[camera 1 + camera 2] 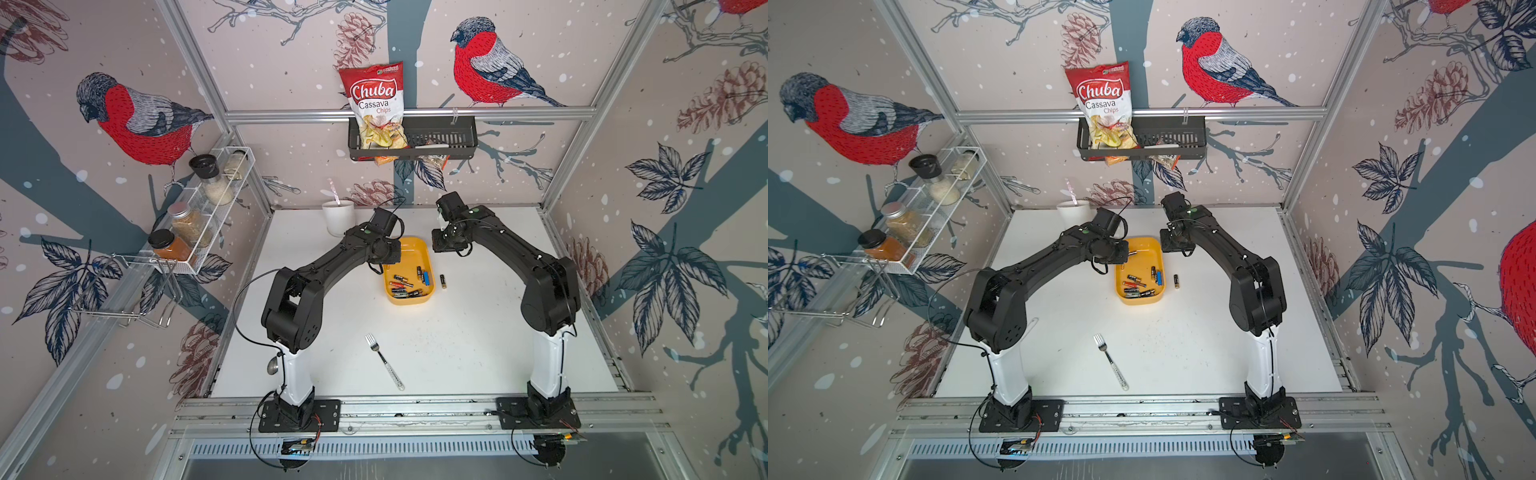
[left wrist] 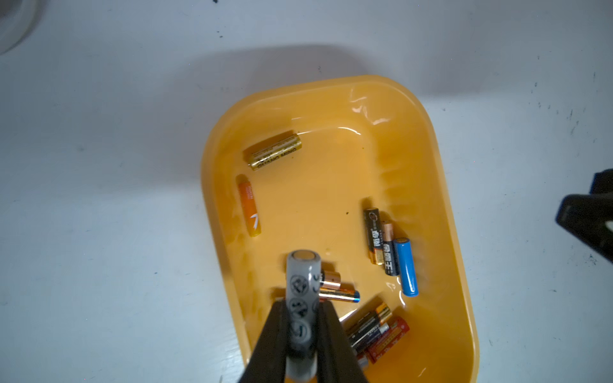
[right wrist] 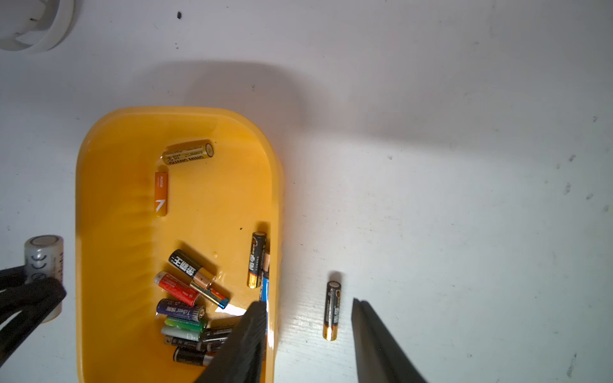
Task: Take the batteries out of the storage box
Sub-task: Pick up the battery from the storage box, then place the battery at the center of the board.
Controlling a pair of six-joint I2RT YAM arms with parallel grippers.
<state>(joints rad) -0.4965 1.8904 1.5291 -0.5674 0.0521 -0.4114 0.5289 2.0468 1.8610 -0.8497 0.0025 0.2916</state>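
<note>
The yellow storage box [image 1: 413, 253] [image 1: 1144, 253] lies mid-table between both arms, with several batteries [image 3: 185, 291] inside, mostly bunched at its near end [image 2: 374, 328]. My left gripper [image 2: 302, 318] is shut on a silver-grey battery [image 2: 302, 285], lifted above the box's left side; the right wrist view shows that battery [image 3: 43, 258] too. My right gripper [image 3: 307, 305] is part open and well above the table, beside the box's right wall. One finger [image 3: 255, 318] is over the rim. A black-and-gold battery [image 3: 331, 310] [image 1: 443, 281] lies on the table below the fingers, untouched.
A white cup [image 1: 338, 216] stands at the back left of the table, and a fork [image 1: 384, 361] lies near the front. On the back wall hangs a black basket [image 1: 449, 137] with a chips bag. A white wire rack [image 1: 199, 208] of jars is on the left wall.
</note>
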